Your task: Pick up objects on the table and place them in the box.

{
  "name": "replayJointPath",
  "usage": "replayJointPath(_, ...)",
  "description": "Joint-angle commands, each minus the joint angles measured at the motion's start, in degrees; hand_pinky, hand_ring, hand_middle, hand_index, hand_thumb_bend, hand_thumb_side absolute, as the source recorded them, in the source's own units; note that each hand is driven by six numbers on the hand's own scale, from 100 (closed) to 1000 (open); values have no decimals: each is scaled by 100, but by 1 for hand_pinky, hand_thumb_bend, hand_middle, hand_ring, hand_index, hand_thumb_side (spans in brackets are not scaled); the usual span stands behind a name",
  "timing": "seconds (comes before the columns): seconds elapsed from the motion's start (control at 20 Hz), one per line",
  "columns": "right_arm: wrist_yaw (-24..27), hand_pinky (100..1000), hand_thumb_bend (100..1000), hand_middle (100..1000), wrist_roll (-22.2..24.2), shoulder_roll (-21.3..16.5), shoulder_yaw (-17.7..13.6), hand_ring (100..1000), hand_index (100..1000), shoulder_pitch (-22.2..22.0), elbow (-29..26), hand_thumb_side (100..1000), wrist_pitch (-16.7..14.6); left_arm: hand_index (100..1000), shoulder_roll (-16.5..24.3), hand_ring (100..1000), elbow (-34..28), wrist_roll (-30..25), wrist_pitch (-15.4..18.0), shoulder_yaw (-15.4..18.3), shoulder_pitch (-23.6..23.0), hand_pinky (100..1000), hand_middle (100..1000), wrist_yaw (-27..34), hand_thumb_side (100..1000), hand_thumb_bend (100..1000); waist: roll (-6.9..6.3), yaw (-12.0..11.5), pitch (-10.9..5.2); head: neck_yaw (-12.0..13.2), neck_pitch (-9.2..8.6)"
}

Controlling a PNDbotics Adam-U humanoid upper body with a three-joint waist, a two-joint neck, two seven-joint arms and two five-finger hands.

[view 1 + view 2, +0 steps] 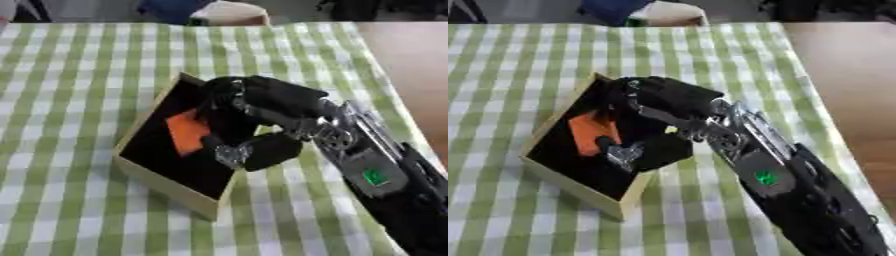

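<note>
A shallow box (pixel 166 187) with a pale wooden rim and a black inside stands askew on the green and white checked cloth. An orange flat piece (pixel 186 131) lies inside it, left of middle. My right hand (pixel 262 107) reaches in from the lower right and hangs over the box's right half. Its fingers (pixel 223 92) bend down toward the far side and its thumb (pixel 233 154) is spread toward the near side. The orange piece lies just left of the palm, between the thumb and fingertips. My left hand shows in neither view.
The checked cloth (pixel 70 100) covers most of the table. A bare brown tabletop strip (pixel 411 65) runs along the right. At the far edge stand a pale rounded thing (pixel 232 14) and something blue (pixel 171 7).
</note>
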State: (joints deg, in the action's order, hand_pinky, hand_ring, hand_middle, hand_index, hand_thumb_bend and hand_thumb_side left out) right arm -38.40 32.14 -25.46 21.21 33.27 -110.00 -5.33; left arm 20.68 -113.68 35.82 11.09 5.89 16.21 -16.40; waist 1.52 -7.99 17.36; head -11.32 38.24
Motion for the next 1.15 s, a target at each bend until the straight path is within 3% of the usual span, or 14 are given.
replayJointPath(0.05,-54,837,111,1000,70,-33,-20,906,846,61,-12,861,-52,744,68,700,-92,-34,0,43,73,758,750,21,614,417,-25,-7,-75,-18,11)
replayJointPath(0.4,-62,830,109,974,24,-34,-70,915,831,69,-57,859,2,744,74,700,-92,-42,5,42,93,758,750,18,613,417,-27,-3,-66,-13,-4)
replayJointPath(0.6,-72,825,111,901,-57,-34,-95,905,830,65,-90,860,31,743,78,700,-92,-44,7,44,98,758,750,16,613,417,-28,-3,-62,-15,-11)
replayJointPath(0.65,-75,819,100,843,-105,-31,-110,890,826,62,-101,870,47,743,78,700,-92,-43,7,44,98,758,750,15,613,416,-27,-3,-62,-14,-13)
replayJointPath(0.75,-66,797,101,844,-250,-23,-162,863,832,54,-148,859,77,743,78,700,-92,-42,8,46,99,758,750,13,613,416,-26,-1,-61,-8,-22)
replayJointPath(0.95,-14,739,100,793,-863,-42,-406,787,834,42,-355,879,259,743,81,699,-92,-33,6,54,95,758,750,6,613,417,-31,12,-65,8,-29)
replayJointPath(1.15,480,713,100,783,-2123,-105,-781,779,831,55,-453,847,517,743,80,699,-92,-19,5,63,80,758,750,-3,613,417,-39,37,-73,46,-18)
